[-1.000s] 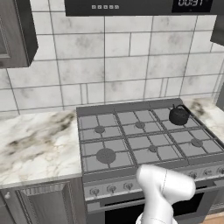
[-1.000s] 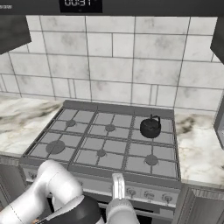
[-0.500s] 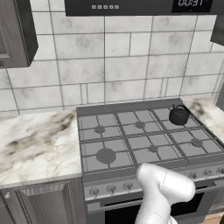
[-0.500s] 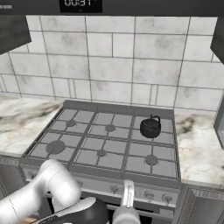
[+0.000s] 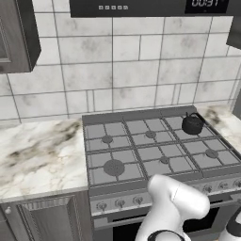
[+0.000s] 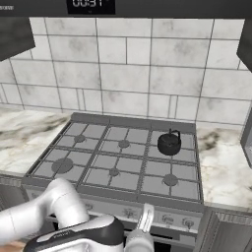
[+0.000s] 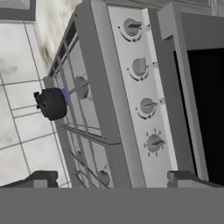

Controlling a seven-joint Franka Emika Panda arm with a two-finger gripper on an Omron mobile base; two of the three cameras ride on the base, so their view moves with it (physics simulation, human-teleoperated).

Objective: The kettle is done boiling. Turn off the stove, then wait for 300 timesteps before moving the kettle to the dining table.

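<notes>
Still at the first step, turning off the stove [image 5: 155, 155]. Kettle [image 6: 169, 143] sitting on the back right burner, with a small blue flame visible under it in the hand view, so burner judged to be on. Gripper [image 7: 109, 177] low in front of the knob row [image 7: 146, 106], fingers spread apart and holding nothing, no knob between them yet. Next move needs picking the knob for that burner, closing in on it and rotating; which knob exactly, cannot tell
</notes>
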